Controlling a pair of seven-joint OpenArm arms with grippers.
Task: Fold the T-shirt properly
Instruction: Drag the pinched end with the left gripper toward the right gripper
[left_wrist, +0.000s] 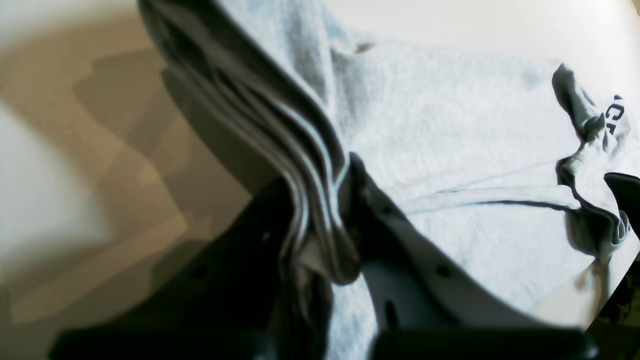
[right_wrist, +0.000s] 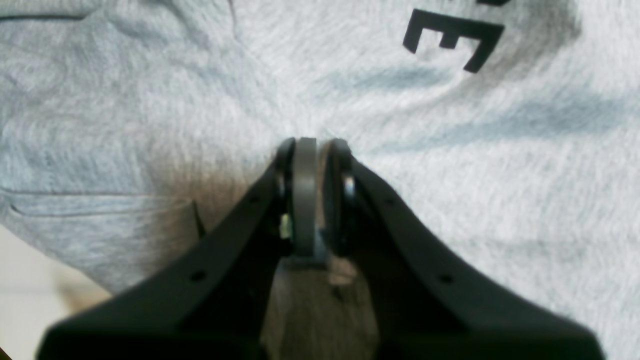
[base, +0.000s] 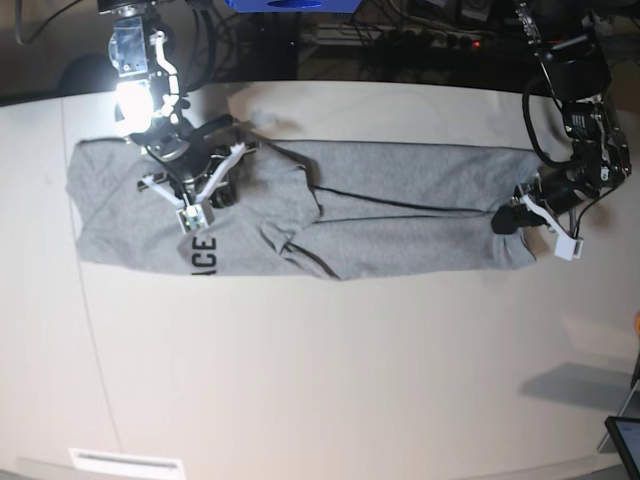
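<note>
**T-shirt stretched long across the table, pinched at one end**

T-shirt (base: 350, 225) lies folded into a long grey band across the pale table (base: 330, 380), running from one side of the base view to the other. Black block lettering shows on the end at that view's left, just below the right gripper (base: 192, 215); the right wrist view catches a capital E printed on the cloth.

At that lettered end, the right gripper's jaws are drawn close together with their tips hovering over the grey fabric, a thin grey strip sitting between them. Whether that strip is a fold of the shirt or part of the gripper cannot be told.

At the opposite end, on the base view's right, the left gripper (base: 522, 215) sits at the shirt's edge. In the left wrist view its jaws are clamped on a bunched stack of fabric layers, the stacked edges showing as thin stripes rising out of the grip. The rest of the shirt spreads away from it over the table, rumpled into a small dark crease near the lettering.
</note>
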